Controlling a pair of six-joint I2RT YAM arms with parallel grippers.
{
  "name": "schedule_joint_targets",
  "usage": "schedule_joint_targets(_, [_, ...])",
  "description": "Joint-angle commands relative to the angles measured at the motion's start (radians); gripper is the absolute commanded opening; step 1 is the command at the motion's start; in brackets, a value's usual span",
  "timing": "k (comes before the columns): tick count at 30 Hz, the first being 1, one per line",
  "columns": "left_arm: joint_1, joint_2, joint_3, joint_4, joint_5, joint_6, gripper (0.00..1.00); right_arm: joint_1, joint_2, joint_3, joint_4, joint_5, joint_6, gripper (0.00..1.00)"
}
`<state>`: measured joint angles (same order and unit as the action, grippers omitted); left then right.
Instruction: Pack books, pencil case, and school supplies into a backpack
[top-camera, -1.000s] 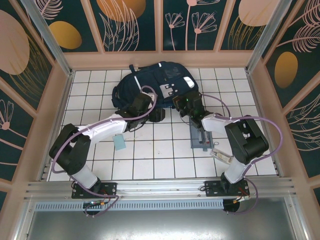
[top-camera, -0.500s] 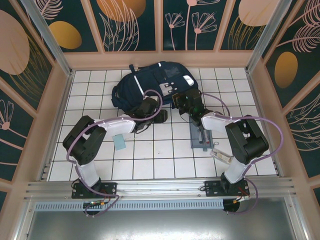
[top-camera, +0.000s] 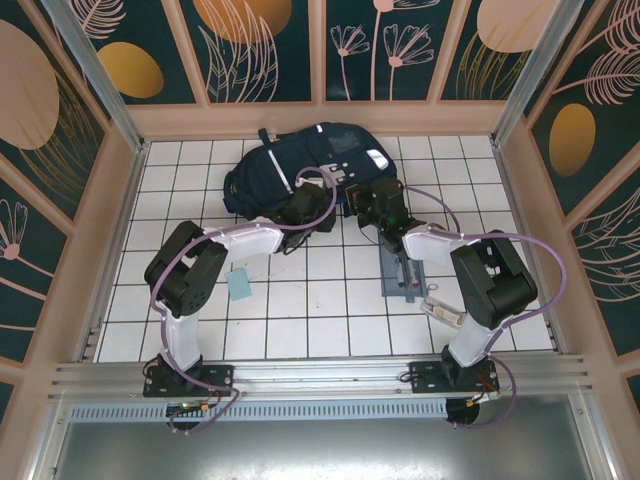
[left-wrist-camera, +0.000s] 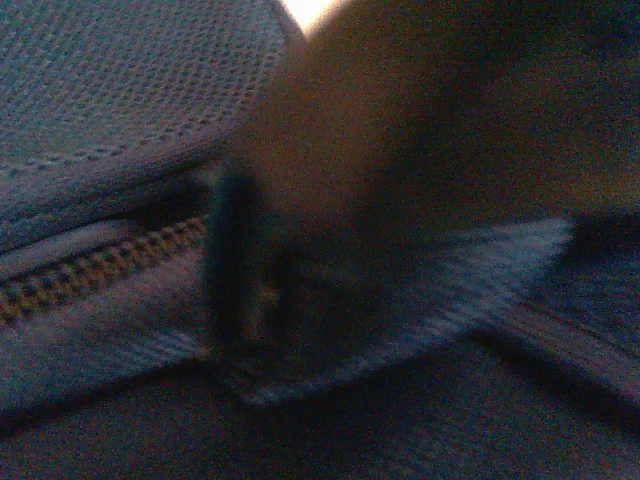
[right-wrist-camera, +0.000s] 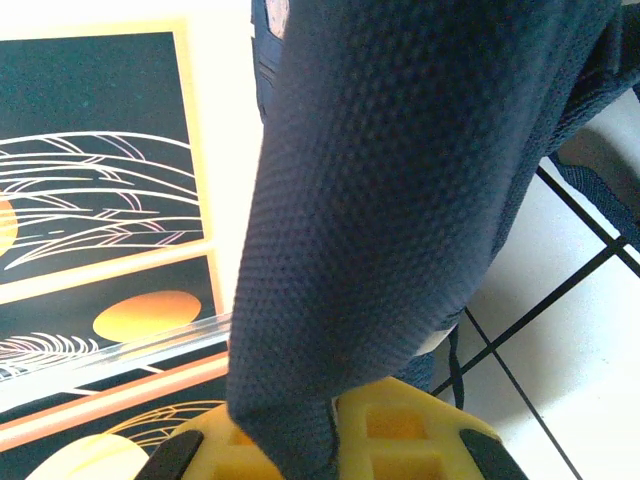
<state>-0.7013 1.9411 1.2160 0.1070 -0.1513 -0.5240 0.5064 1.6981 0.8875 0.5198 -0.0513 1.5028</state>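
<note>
White-tiled table (top-camera: 300, 320): you have the pencil case (top-camera: 403, 275) outside the backpack (top-camera: 290, 160), so packing looks unstarted. Right pincer (right-wrist-camera: 310, 440) clamps backpack fabric; left pincer (top-camera: 322, 212) (blurred at the zipper (left-wrist-camera: 100, 265)): cannot tell.

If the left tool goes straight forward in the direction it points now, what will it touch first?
Most likely the backpack. The left tool points into its navy fabric, close beside the zipper. The wrist view is dark and blurred, so depth is unclear and contact may be there now.
</note>
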Motion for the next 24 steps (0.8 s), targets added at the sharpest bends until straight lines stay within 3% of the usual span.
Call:
schedule_joint_targets(1, [0.002, 0.013, 0.032, 0.042, -0.015, 0.038, 0.23, 0.01, -0.031, 0.005, 0.111, -0.018, 0.017, 0.0])
schedule_joint_targets(5, [0.002, -0.009, 0.006, 0.048, -0.02, 0.046, 0.0, 0.001, -0.032, -0.002, 0.114, -0.016, 0.016, 0.0])
schedule_joint_targets(10, [0.003, -0.052, -0.05, -0.007, 0.028, 0.058, 0.0, -0.045, -0.025, 0.035, 0.059, -0.037, -0.124, 0.0])
schedule_joint_targets(16, [0.009, -0.112, -0.15, -0.13, -0.011, 0.111, 0.0, -0.11, -0.039, 0.065, -0.073, -0.061, -0.276, 0.0])
schedule_joint_targets(20, [0.016, -0.158, -0.22, -0.173, 0.021, 0.098, 0.0, -0.145, -0.053, 0.049, -0.084, -0.027, -0.312, 0.0])
schedule_joint_targets(24, [0.039, -0.204, -0.297, -0.212, -0.028, 0.102, 0.0, -0.18, -0.07, 0.042, -0.088, -0.047, -0.33, 0.0])
